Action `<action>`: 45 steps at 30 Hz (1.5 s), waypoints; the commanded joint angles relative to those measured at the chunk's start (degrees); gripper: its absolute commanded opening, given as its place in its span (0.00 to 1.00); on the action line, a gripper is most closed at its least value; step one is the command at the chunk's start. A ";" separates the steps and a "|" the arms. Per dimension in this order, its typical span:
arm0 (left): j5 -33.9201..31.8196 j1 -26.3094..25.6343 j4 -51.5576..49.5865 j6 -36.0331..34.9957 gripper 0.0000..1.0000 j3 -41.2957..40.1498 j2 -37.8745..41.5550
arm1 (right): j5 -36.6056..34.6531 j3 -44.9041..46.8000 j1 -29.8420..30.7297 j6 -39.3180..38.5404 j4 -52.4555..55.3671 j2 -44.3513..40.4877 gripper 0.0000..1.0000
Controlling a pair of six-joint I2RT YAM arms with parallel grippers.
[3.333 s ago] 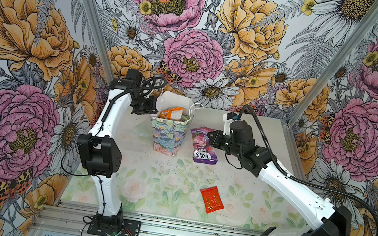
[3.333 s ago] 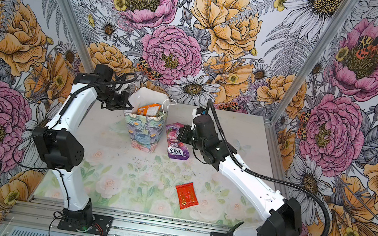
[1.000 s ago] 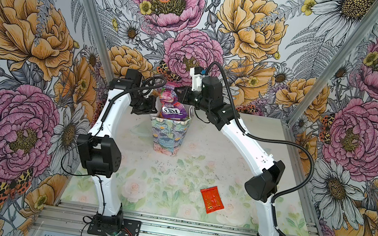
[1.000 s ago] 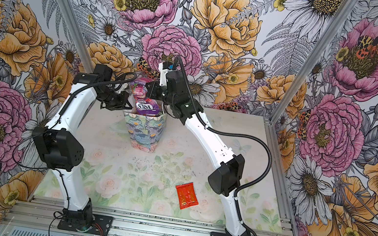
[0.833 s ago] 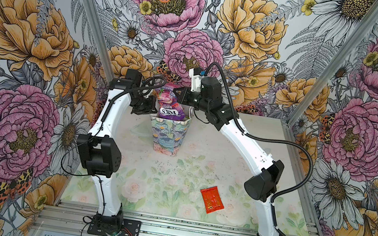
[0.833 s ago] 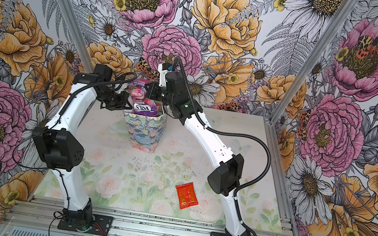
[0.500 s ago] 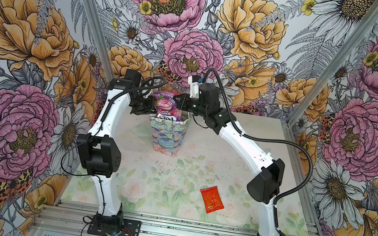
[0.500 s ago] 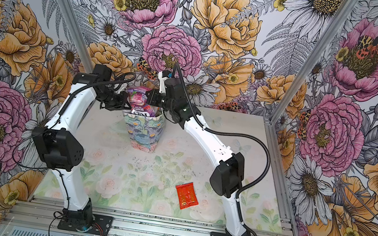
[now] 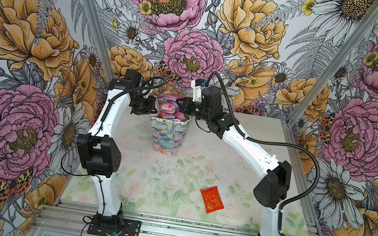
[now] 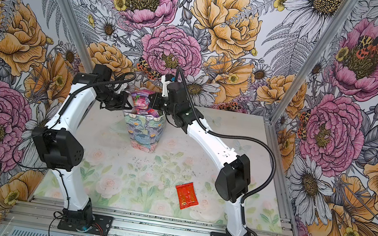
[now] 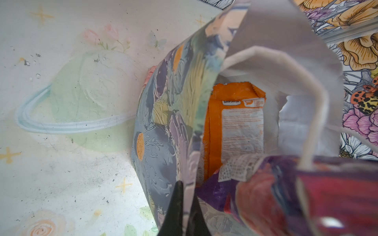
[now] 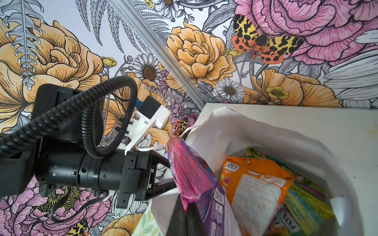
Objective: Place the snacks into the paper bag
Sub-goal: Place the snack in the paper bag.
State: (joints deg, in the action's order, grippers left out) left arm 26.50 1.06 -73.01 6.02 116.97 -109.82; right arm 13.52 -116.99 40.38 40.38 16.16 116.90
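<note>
Clamped tight, the right gripper (image 12: pixel 185 206) is pinching the top seal of a purple packet (image 9: pixel 170 108) and lowering it into the mouth of the paper bag (image 9: pixel 167 135). A few seconds ago this packet was lying on the table (image 9: pixel 200 171) just beside the bag. Now its lower part is sinking past the rim, against the orange packet (image 12: pixel 255 183) already inside, while its top is still poking above. The left gripper (image 11: pixel 183 204) is staying closed on the bag's wall, keeping the mouth spread and the bag upright at the back of the table. That is leaving only the red packet (image 9: pixel 211 199) outside, well apart toward the front. By my reckoning, releasing here is finishing all but one snack.
</note>
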 commanded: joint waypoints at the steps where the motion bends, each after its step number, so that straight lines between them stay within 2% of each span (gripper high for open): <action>1: 2.77 0.74 1.90 0.57 0.00 0.16 2.51 | -1.54 1.19 -0.57 1.10 -3.28 -3.35 0.00; 12: 2.82 0.71 1.90 0.57 0.00 0.14 2.42 | -4.92 4.41 -1.44 1.70 -3.60 -5.02 0.01; 19: 2.88 0.71 1.86 0.55 0.00 0.21 2.42 | -5.34 4.40 -1.69 1.29 -3.59 -5.87 0.46; 22: 2.92 0.72 1.91 0.57 0.00 0.16 2.41 | -5.20 4.53 -1.75 0.45 -3.63 -6.83 0.56; 28: 2.94 0.67 1.86 0.57 0.00 0.19 2.35 | -5.52 4.42 -1.82 -1.60 -3.52 -8.27 0.60; 39: 3.15 0.65 1.89 0.57 0.00 0.24 2.42 | -4.41 4.58 -1.88 -4.77 -1.83 -9.06 0.58; 45: 8.13 0.78 2.66 0.55 0.00 0.28 2.82 | -2.86 -0.16 -1.71 -8.33 6.62 -6.92 0.58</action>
State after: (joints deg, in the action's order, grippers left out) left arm 28.53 1.06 -72.99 6.02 116.97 -109.82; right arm 9.52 -113.82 38.92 34.96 18.59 110.04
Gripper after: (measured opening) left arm 0.045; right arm 0.579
